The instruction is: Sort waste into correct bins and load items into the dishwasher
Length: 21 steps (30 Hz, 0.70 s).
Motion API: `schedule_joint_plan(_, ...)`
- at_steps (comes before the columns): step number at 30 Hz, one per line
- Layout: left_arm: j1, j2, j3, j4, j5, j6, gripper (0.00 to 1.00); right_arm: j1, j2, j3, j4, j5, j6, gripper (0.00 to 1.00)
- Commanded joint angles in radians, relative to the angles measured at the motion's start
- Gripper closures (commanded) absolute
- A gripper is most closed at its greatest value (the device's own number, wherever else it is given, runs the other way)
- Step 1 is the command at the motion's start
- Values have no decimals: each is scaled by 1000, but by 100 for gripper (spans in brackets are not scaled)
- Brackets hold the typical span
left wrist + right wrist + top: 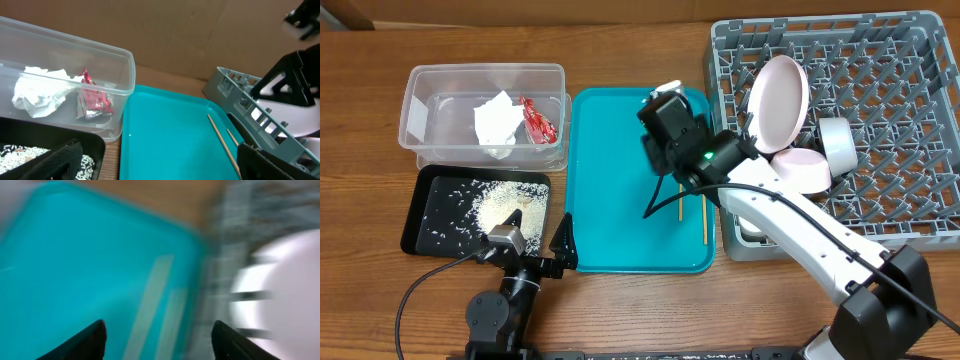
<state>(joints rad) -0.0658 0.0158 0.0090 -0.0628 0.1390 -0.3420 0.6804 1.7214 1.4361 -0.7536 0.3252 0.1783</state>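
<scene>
The clear tub holds the white napkin and the red wrapper; the left wrist view also shows the tub, napkin and wrapper. Rice lies in the black tray. Two chopsticks lie on the teal tray. The grey rack holds a pink plate on edge, a pink bowl and a white cup. My right gripper is open and empty above the chopsticks. My left gripper is open and empty.
The teal tray sits between the black tray and the rack. My right arm stretches from the front right across the rack's near left corner. The right wrist view is blurred.
</scene>
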Motion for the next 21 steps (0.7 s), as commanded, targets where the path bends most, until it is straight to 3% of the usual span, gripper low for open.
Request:
schedule_joint_plan(1,-9,-10,-4,0,8,-10,0,-15,63,-21,0,-274,126,39)
schedule_joint_plan(6,-9,-10,-4,0,8,-10,0,-39,203,-35,3,-179,167,41)
schedule_joint_plan(10,-9,-10,-4,0,8,-10,0,-72,295,-35,2,-170,177,51)
schedule_joint_plan(14,-9,-10,-4,0,8,-10,0,-94,334,-35,-13,-204,230,66)
schedule_joint_plan(18,-9,-10,-4,0,8,-10,0,-94,332,-32,-45,-292,230,96)
schedule_joint_plan(21,-9,-10,-4,0,8,-10,0,-81,314,-15,-92,-294,230,96)
